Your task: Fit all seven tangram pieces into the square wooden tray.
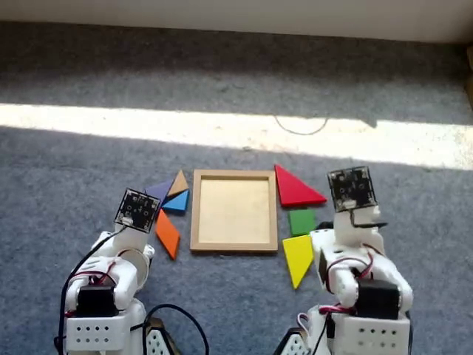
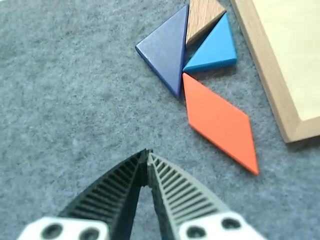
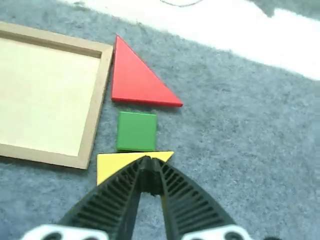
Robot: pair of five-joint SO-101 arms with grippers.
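tray [image 1: 196, 214] centred, pieces [image 1: 167, 233] left and right

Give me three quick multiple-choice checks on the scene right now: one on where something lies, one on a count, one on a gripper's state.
1. Where is the green square?
A. Inside the tray
B. Between the red triangle and the yellow triangle
C. On the tray's rim

2. How many pieces lie in the tray?
A. None
B. Three
C. Seven

3. What state is the left gripper in?
A. Wide open
B. Shut, holding nothing
C. Shut on the green square

Answers:
1 B: the right wrist view shows it in line between the two triangles, outside the tray.
2 A: the high view shows the tray's floor bare.
3 B: its fingers meet with nothing between them.
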